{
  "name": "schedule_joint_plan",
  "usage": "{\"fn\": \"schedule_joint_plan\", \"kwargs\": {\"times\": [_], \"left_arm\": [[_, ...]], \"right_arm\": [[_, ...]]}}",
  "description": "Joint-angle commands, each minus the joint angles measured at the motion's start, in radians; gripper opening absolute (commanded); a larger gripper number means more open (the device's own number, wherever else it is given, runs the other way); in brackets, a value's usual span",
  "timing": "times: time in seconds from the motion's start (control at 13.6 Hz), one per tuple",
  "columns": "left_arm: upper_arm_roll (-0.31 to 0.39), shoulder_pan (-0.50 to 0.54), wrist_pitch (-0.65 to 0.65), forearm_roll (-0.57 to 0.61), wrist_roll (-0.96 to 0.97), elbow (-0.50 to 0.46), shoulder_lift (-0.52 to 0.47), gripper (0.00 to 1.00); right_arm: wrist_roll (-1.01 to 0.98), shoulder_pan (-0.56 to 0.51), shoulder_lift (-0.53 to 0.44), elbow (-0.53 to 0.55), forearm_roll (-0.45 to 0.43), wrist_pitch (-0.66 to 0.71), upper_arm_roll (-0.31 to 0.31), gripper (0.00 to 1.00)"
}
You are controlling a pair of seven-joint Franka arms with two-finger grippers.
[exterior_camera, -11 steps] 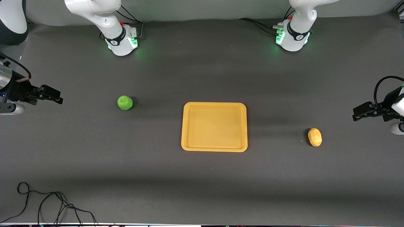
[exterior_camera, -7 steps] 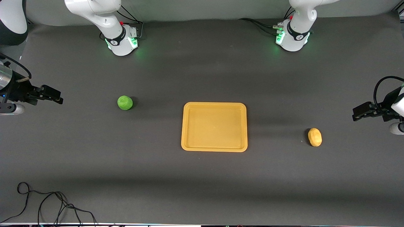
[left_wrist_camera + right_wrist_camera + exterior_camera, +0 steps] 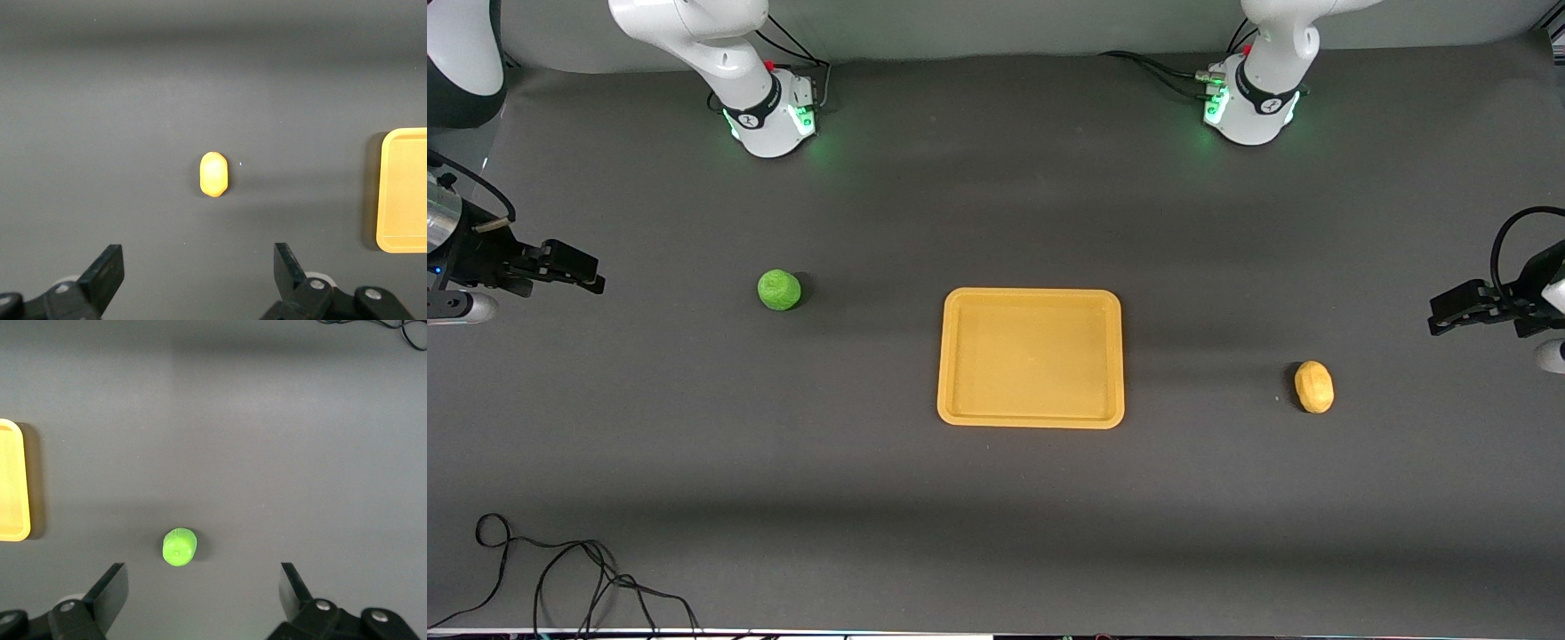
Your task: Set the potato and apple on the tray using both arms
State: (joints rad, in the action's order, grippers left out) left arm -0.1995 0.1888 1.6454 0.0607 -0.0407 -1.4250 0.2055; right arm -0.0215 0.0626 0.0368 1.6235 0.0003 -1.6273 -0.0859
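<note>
The orange-yellow tray lies empty mid-table; its edge shows in the left wrist view and the right wrist view. The green apple sits on the mat toward the right arm's end, also in the right wrist view. The yellow-tan potato sits toward the left arm's end, also in the left wrist view. My right gripper is open and empty, up in the air near the table's end. My left gripper is open and empty, over the mat beside the potato.
The dark mat covers the table. A loose black cable lies at the near corner toward the right arm's end. The two arm bases stand along the farthest edge.
My left gripper has drawn back slightly toward its end of the table. The right gripper, apple, potato and tray have not moved.
</note>
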Motion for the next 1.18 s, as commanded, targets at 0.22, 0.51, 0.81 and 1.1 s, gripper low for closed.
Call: {"fn": "schedule_joint_plan", "kwargs": {"times": [0.22, 0.51, 0.81, 1.1], "left_arm": [[0.002, 0.006, 0.004, -0.042, -0.022, 0.001, 0.024, 1.0], [0.017, 0.043, 0.054, -0.033, -0.045, -0.058, 0.048, 1.0], [0.015, 0.032, 0.2, -0.033, -0.045, -0.198, 0.066, 0.91], [0.015, 0.032, 0.275, -0.035, -0.059, -0.23, 0.195, 0.85]], "right_arm": [[-0.006, 0.013, 0.012, -0.02, 0.012, -0.002, -0.012, 1.0], [-0.006, 0.013, 0.012, -0.019, 0.012, -0.003, -0.012, 1.0], [-0.008, 0.013, 0.014, -0.011, 0.012, -0.008, -0.012, 1.0], [-0.008, 0.013, 0.018, -0.007, 0.012, -0.012, -0.012, 1.0]]}}
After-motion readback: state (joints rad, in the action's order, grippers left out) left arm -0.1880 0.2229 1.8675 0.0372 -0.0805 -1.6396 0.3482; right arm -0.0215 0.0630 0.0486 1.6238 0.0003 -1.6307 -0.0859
